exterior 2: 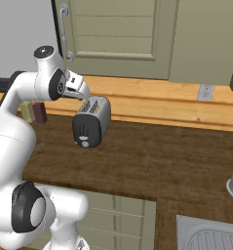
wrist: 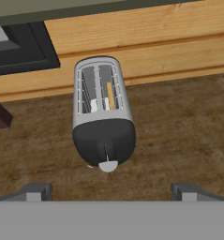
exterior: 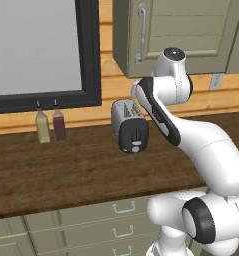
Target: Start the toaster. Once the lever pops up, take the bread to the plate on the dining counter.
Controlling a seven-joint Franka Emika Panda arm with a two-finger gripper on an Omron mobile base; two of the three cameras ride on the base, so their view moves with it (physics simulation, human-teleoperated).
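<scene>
Gripper [wrist: 111, 192] wide open, holding nothing | hovering over toaster [wrist: 103, 112], bread [wrist: 110, 96] in slot | tip: lever already down, wait for it to pop up

The chrome toaster [wrist: 103, 110] with its black end panel stands upright on the dark wood countertop [wrist: 179, 126] near the back wall, a tan bread [wrist: 110, 96] slice sitting edge-up in one top slot.

Chrome-silver toaster [wrist: 102, 108] with black end panel, pale lever knob; tan bread [wrist: 110, 96] edge, probably, in one slot. Dark brown wood-grain counter [exterior: 66, 170], lighter orange-wood backsplash [exterior 2: 152, 100], olive-green cabinets [exterior 2: 137, 34].
</scene>
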